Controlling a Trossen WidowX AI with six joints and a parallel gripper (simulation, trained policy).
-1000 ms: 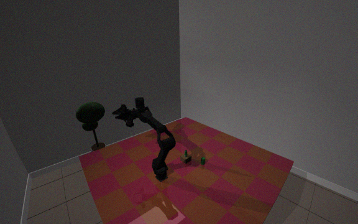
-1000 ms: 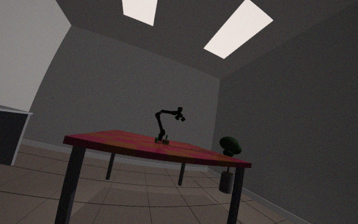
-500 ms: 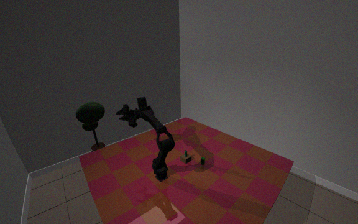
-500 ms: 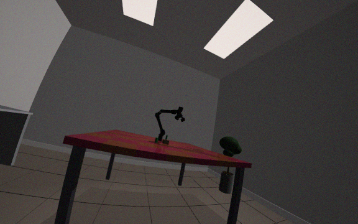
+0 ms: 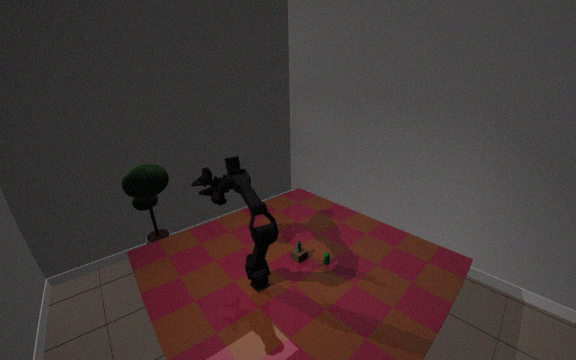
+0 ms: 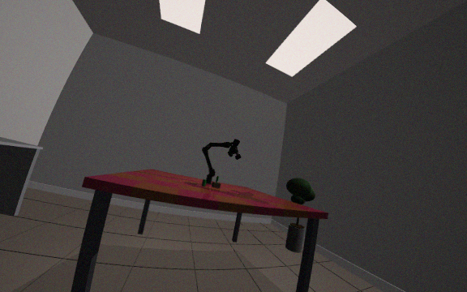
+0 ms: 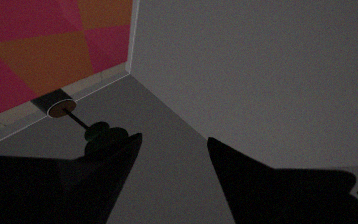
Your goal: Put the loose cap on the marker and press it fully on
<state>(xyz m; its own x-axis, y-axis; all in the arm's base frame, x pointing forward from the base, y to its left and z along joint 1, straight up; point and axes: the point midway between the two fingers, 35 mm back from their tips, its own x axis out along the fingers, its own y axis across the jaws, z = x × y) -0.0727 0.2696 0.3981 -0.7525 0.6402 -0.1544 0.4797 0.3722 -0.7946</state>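
Going left to right in the top view, and measuring from the small brown holder block, I first see my black metal claw. It is high up and far to the left of the block. Its two fingers are spread apart, with nothing in between them. They point off toward the walls, so I have no grip on anything.

Next comes the thin green marker. It stands up in the block, and its top looks bare to me. Just right of the block is the short, round green cap, on the table, apart from the block.

So I think none of the main job is done. I have to get the cap, put it on the marker, push till it clicks, and move away.
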